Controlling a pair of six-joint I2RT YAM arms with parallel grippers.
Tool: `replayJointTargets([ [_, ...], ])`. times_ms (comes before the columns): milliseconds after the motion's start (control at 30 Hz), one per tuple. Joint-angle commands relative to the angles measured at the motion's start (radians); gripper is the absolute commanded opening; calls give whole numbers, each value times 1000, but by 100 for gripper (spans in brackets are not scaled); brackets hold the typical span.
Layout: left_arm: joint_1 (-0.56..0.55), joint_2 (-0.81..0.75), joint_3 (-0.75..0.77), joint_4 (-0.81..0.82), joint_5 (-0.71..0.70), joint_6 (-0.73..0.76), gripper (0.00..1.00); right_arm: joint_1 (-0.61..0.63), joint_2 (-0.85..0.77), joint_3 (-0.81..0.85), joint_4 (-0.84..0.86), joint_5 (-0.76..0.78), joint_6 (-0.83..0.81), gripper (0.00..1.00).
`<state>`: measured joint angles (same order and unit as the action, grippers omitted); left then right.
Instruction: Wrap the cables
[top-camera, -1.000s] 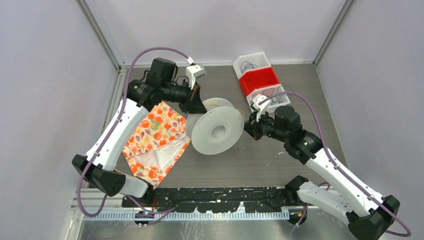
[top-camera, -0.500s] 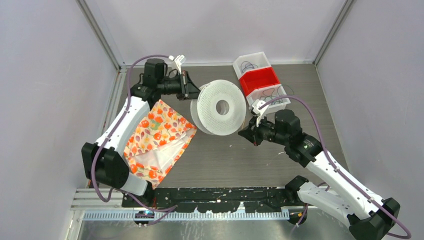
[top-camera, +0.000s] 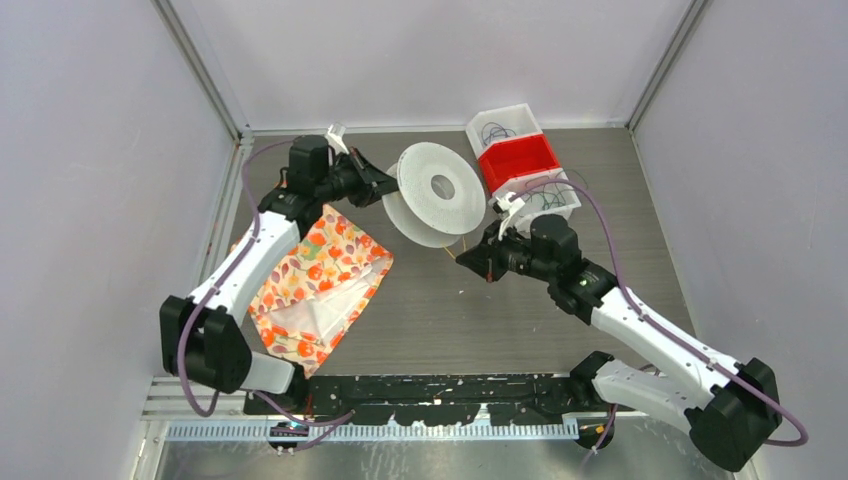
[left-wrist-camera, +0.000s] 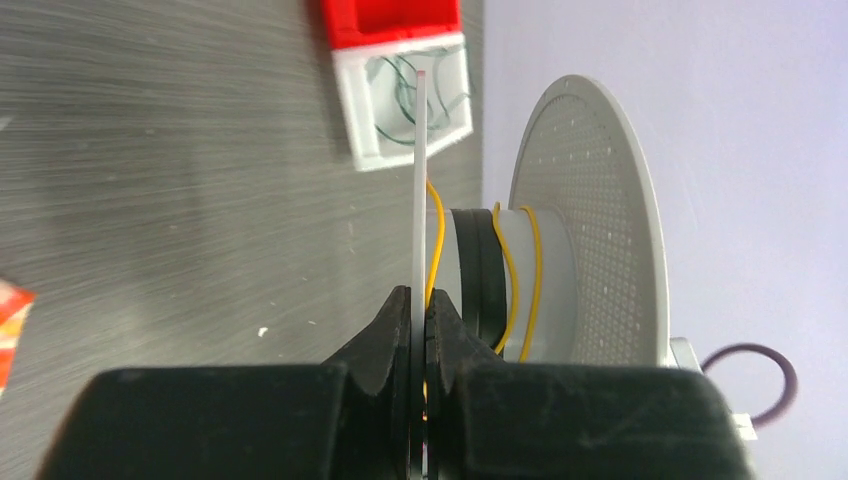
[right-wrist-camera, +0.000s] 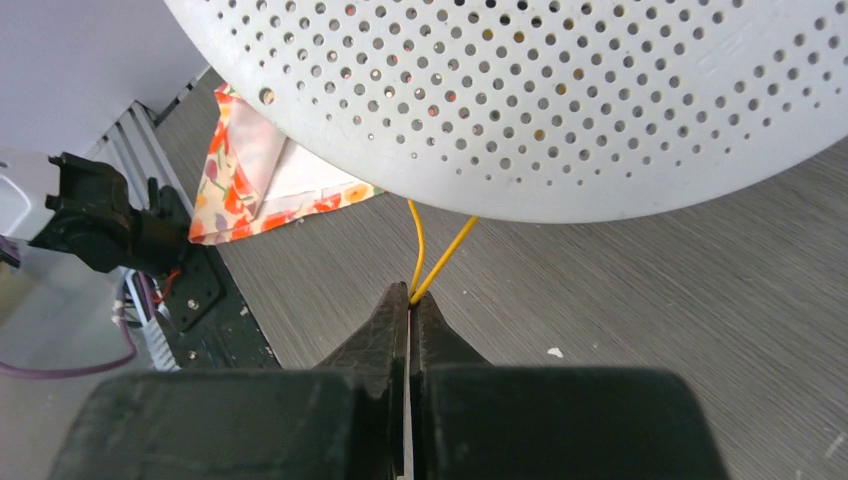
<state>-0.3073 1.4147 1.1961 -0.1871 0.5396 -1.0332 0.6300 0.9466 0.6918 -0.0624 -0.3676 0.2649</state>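
- Spool (top-camera: 440, 195) sits tilted mid-table in the top view. Your left gripper (top-camera: 390, 189) grips its left edge and your right gripper (top-camera: 475, 262) is just below it. A cloth (top-camera: 315, 285) lies to the left, with bins (top-camera: 520, 160) behind.
- Left wrist: jaws clenched on the spool flange (left-wrist-camera: 418, 180); the yellow cable (left-wrist-camera: 521, 270) rings the hub.
- Right wrist: jaws clamped on the cable, which runs up behind the flange, so you can't see the hub.

Light is bright, even, soft-shadowed. The left pincer (left-wrist-camera: 418, 305) and right pincer (right-wrist-camera: 410, 300) blur near the lens; the table (left-wrist-camera: 150, 150) beyond glares mildly.
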Motion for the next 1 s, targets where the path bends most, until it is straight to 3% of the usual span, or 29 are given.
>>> replayJointTargets([
  [0, -36, -113, 74, -123, -263, 38, 1, 31, 66, 72, 109, 6, 114, 1],
  [167, -100, -106, 166, -300, -427, 154, 1, 44, 143, 147, 122, -28, 206, 1],
  [567, -222, -125, 179, -336, -660, 288, 1, 89, 210, 250, 293, -28, 487, 0],
  [800, -324, -128, 190, -337, -786, 389, 1, 116, 236, 299, 323, 93, 578, 0],
  [967, -343, -146, 152, -306, -814, 371, 1, 116, 254, 256, 436, 213, 712, 1],
])
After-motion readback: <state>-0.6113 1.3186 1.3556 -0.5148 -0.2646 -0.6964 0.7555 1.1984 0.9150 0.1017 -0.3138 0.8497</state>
